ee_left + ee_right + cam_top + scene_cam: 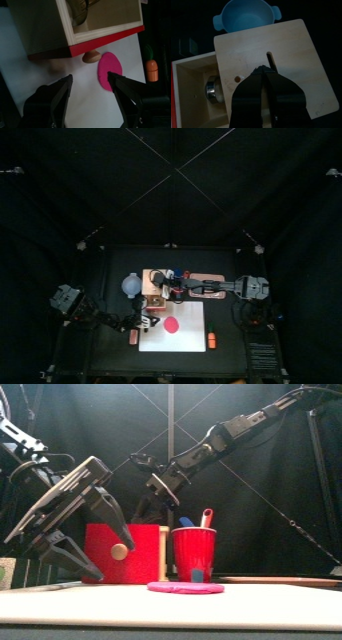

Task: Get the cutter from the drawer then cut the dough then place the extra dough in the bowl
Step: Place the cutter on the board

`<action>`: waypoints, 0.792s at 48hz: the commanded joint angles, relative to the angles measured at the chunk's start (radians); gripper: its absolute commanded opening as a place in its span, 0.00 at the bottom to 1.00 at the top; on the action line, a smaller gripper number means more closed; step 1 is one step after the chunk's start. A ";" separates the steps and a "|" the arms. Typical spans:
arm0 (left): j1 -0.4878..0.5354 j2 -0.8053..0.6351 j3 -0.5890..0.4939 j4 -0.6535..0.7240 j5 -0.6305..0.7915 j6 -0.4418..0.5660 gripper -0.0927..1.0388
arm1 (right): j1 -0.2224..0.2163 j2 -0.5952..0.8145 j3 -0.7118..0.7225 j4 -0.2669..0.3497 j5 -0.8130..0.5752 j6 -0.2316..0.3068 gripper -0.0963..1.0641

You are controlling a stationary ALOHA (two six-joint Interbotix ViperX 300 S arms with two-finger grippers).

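1. Inside the open drawer [194, 82] of the pale wooden box [281, 45] lies the round metal cutter [214, 90], half under the box's top. Which way its wire handle points cannot be told.
2. The drawer stands out toward the table's front, its long side running front to back. Its flat red front [118, 554] and round wooden knob [122, 552] face forward.
3. The left gripper [90, 92] has its jaws spread wide and empty. It sits just in front of the knob, over the white board [17, 60].
4. The right gripper [268, 75] has its jaws pressed together on nothing, tips over the box's smooth top beside the slot. Whether they touch the wood cannot be told.
5. The pink dough [185, 588] is a smooth, flat oval disc, whole, lying on the board near the knob.
6. The blue-grey bowl [244, 15], round with two small handles, sits just beside the box. A red cup [194, 554] holding toy knives [206, 518] stands next to the drawer front.
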 commanded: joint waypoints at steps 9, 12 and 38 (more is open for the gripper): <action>-0.034 -0.048 -0.014 0.025 -0.005 0.002 0.89 | 0.002 0.008 0.005 0.002 0.020 0.000 0.12; -0.049 -0.066 -0.011 0.029 -0.003 0.005 0.89 | 0.002 0.008 0.005 0.003 0.020 0.000 0.12; -0.064 -0.339 0.161 0.558 -0.074 0.037 0.73 | 0.026 -0.008 -0.020 -0.003 0.020 0.002 0.12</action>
